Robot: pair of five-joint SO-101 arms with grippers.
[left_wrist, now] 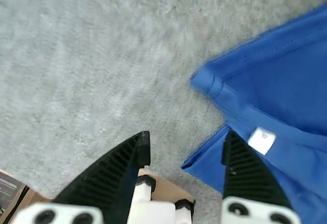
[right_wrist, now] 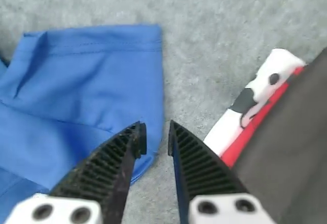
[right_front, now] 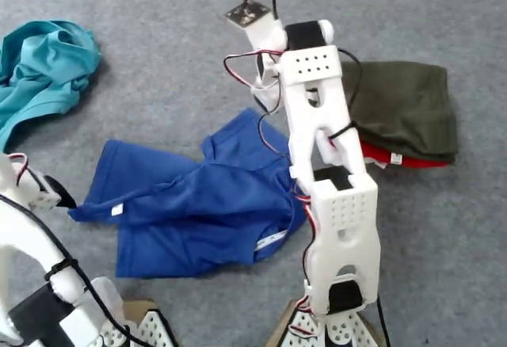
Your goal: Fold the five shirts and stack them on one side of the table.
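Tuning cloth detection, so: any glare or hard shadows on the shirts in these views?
High view: even light, no glare on the blue shirt or the olive shirt. Left wrist view: a soft shadow under the blue shirt's edge. Right wrist view: matte cloth, faint shadow along its hem.

One teal shirt, one blue shirt, one olive shirt, one red shirt, two arms.
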